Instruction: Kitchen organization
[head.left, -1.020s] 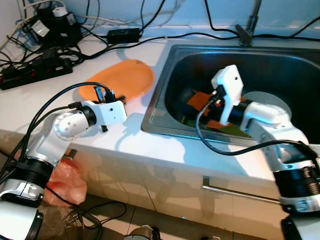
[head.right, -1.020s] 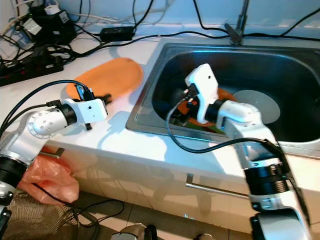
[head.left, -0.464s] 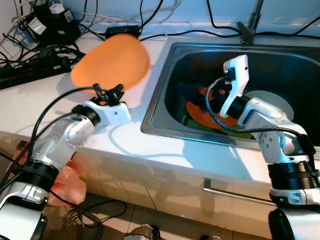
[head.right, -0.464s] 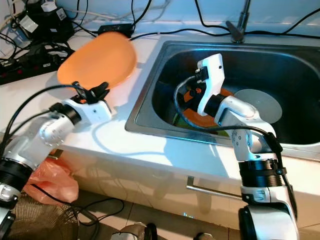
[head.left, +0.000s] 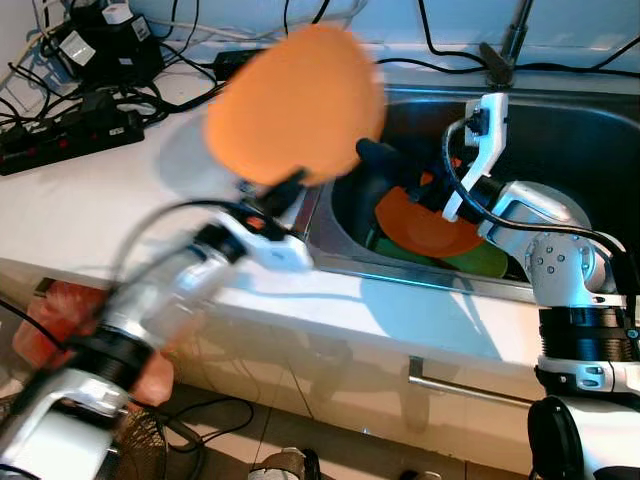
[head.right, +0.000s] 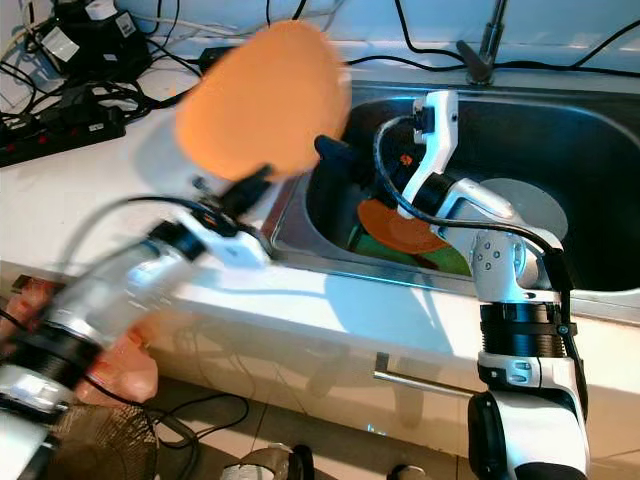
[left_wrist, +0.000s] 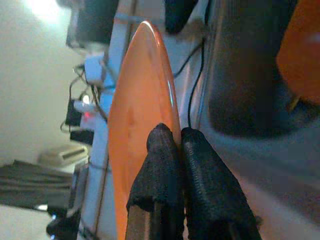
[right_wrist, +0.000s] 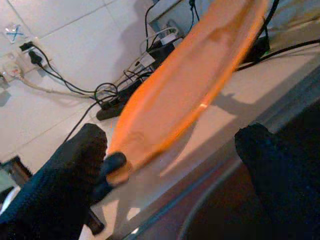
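Lifted off the white counter (head.left: 90, 210) since a second ago, the orange plate (head.left: 295, 105) is now hanging in the air at the sink's near-left corner, and the left arm carrying it is smeared with motion blur. The left gripper (left_wrist: 182, 172) is pinching the plate's rim between its two black fingers (left_wrist: 160, 165), pressed together on the edge, with the plate standing nearly on edge above them. The right gripper (head.left: 385, 160) is holding its fingers spread wide apart just beside that plate, gripping nothing, its wrist camera looking at the plate between the two fingertips (right_wrist: 75, 165). Below the right gripper, inside the steel sink (head.left: 580, 130), another orange plate (head.left: 425, 220) is lying on a green one (head.left: 480, 262). Farther out, a black power strip (head.left: 60, 145) and tangled cables are sitting at the counter's back.
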